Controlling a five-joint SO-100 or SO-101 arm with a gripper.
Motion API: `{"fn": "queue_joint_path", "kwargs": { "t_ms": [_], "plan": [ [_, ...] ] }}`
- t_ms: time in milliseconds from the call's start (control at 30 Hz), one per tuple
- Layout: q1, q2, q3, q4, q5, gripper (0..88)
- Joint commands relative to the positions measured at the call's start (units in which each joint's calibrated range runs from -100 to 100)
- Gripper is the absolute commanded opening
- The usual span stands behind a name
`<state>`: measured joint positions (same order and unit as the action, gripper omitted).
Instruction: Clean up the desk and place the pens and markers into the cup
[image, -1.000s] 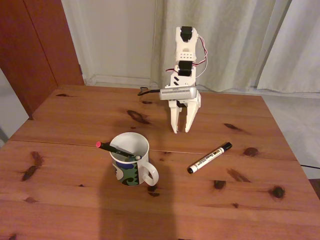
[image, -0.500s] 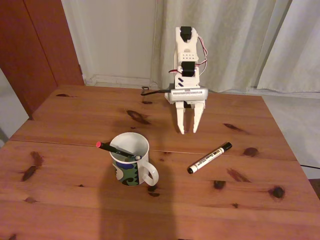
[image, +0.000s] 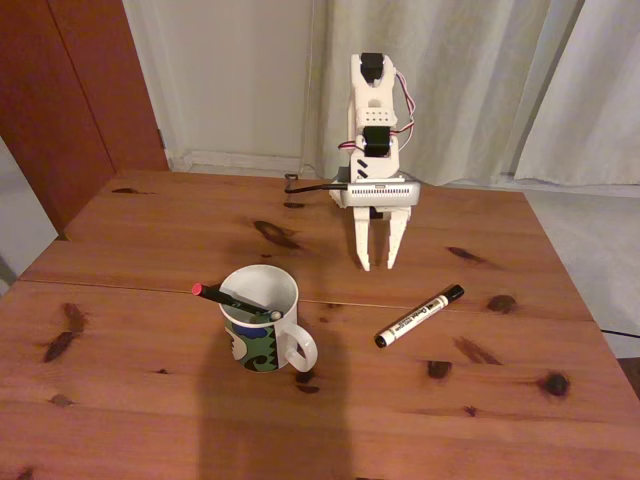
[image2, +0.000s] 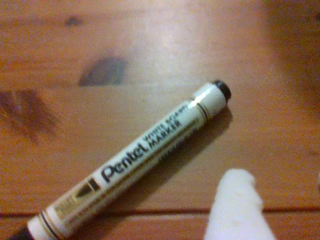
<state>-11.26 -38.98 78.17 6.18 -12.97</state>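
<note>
- In the fixed view the white gripper (image: 379, 267) hangs tips-down over the far half of the desk (image: 150, 240), its two fingers spread a little way apart with nothing between them.
- The white marker (image: 419, 316) lies flat on the wood, nearer the camera than the gripper and to its right, well clear of the fingers; its black cap points up and to the right.
- The cup (image: 262, 318) stands upright to the left of the marker (handle turned toward the camera and to the right), with a blue-and-green band round its body.
- A thin black pen (image: 222, 296) with a red end leans inside the cup, the red tip sticking out over the left rim; a second stick lies within the cup, too dark to identify.
- In the wrist view the marker (image2: 135, 162) runs diagonally across the planks, printed lettering facing up, and one white fingertip (image2: 236, 207) shows at the bottom edge, beside the marker but not touching it.
- Pale curtains (image: 480, 80) hang behind the arm.
</note>
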Motion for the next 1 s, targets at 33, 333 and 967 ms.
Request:
{"fn": "queue_joint_path", "kwargs": {
  "t_ms": [33,333,967],
  "plan": [
    [-2.1,5.6,-9.1,-4.9,0.1,12.4],
    [-2.6,22.1,-25.8,-6.1,0.4,12.3],
    [1.4,28.0,-26.7,-6.0,-2.0,12.3]
  ]
}}
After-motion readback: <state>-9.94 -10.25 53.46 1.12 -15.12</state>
